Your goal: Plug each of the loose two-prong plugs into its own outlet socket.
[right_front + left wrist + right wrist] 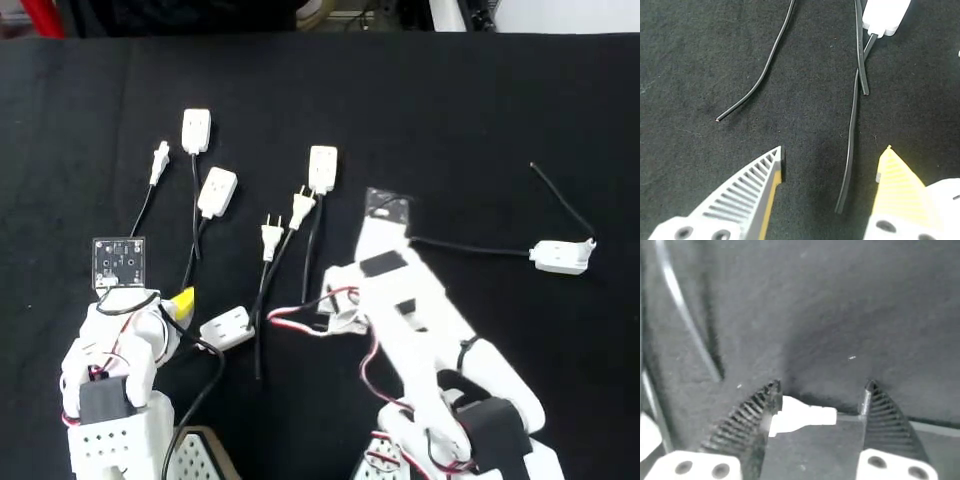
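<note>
Right end effector is spread wide around a white plug that's only touching one finger, so closing could shove it sideways or twist it on the black surface. Left end effector hangs open over loose cords, near an outlet socket; I'd guess snagging one is likely.

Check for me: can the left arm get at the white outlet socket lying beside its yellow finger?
Probably yes. The left end effector is open over the black cloth, and the outlet socket lies close beside it with nothing on top. A black cable runs just past it.
</note>
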`<action>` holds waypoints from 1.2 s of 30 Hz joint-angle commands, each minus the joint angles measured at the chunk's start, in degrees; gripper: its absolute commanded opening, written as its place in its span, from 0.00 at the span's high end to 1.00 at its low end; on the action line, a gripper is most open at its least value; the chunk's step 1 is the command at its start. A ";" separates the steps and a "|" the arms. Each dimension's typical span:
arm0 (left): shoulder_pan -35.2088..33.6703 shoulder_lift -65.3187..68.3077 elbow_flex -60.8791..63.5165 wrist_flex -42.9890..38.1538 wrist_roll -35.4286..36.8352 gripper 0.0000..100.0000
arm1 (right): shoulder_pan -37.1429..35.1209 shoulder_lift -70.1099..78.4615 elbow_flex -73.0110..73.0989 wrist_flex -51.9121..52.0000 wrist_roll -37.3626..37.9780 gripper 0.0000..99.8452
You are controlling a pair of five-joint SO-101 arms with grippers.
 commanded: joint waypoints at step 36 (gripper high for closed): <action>0.84 -0.18 -0.04 -1.14 -0.35 0.70 | 1.58 3.56 -9.98 25.49 36.40 0.86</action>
